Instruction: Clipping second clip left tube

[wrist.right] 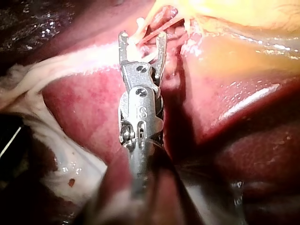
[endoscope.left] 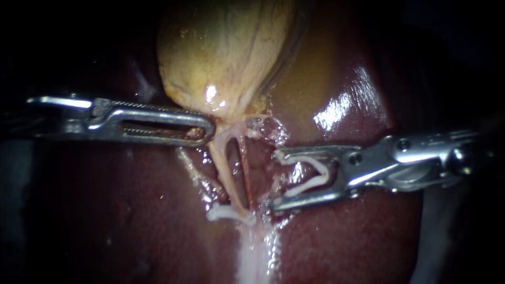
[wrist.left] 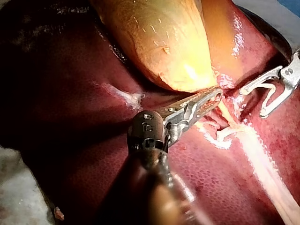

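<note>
Left tube (endoscope.left: 220, 164): pale, runs from the gallbladder (endoscope.left: 221, 47) nearward, just left of the reddish right tube (endoscope.left: 245, 176), crossed at its near end by a white clip (endoscope.left: 230, 213). Left instrument (endoscope.left: 206, 131): pinches the gallbladder's neck. Right instrument (endoscope.left: 278, 180): holds a second clip (endoscope.left: 310, 178) in spread jaws, just right of both tubes.

Bright centre, dark shadowed edges, wet glare on liver (endoscope.left: 344, 105) and gallbladder (endoscope.left: 210, 93)

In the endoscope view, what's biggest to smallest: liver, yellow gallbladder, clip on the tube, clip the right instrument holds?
1. liver
2. gallbladder
3. The clip on the tube and the held clip look alike; no ranking.
</note>
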Robot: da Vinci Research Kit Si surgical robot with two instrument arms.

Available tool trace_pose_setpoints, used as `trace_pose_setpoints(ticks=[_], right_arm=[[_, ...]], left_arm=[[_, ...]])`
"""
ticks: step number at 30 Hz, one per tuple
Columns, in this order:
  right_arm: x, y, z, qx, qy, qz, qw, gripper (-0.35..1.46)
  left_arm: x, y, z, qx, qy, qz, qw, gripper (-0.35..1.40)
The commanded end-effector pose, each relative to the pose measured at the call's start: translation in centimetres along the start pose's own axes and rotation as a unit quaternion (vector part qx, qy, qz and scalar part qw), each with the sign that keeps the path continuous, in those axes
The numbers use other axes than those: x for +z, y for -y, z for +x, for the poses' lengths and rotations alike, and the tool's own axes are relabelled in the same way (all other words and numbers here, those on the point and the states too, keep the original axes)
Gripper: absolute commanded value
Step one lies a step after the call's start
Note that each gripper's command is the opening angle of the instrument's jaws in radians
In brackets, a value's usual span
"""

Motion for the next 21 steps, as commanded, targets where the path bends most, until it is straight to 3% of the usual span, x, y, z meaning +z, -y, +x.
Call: trace_pose_setpoints(ticks=[1, 13, 21], right_arm=[[0.05, 0.01, -0.02, 0.003, 0.0, 0.002, 1.0, 0.5], [0.47, -0.04, -0.24, 0.015, 0.0, 0.006, 0.9999, 0.5], [0.82, 0.0, -0.39, 0.021, 0.002, 0.021, 0.9996, 0.5]], left_arm=[[0.0, 0.0, 0.0, 0.0, 0.0, 0.0, 1.0, -0.35], [0.02, -0.03, -0.02, 0.0, -0.001, 0.001, 1.0, -0.35], [0.04, -0.03, -0.02, 0.0, -0.001, 0.001, 1.0, -0.35]])
